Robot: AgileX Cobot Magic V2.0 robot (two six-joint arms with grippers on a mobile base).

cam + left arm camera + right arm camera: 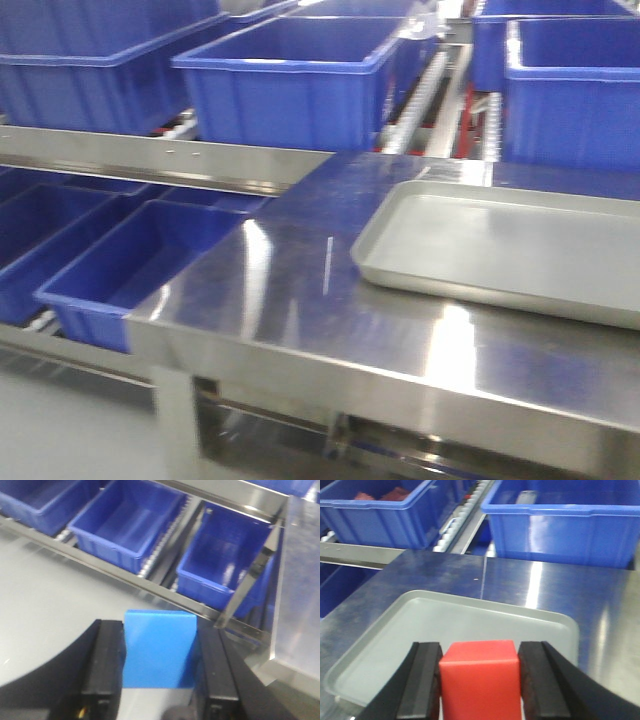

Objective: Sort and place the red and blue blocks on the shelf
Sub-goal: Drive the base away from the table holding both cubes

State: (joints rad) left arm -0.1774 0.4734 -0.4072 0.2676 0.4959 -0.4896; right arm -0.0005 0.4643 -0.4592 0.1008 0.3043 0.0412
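The left tool [160, 630] is pinching the light-blue cube [158, 655] between its two black pads, one on each opposite flat face. It is holding it over the grey floor [45, 615] in front of the shelf [105, 565], whose lower level is carrying dark-blue bins [125, 520]. The right tool [480, 647] is squeezing the red cube [480, 680] the same way, above the near part of the shallow grey tray [380, 650] that is lying on the steel surface [445, 575].

Both cubes are looking rigid, matte and small, so I am judging them light and unlikely to deform or break. Their flat parallel sides are giving the pads broad contact, which makes them the sensible place to hold. Each cube is reaching slightly past the pad tips, so a knock against a bin rim or rail could be twisting it loose. How high either cube is hanging, I cannot tell.
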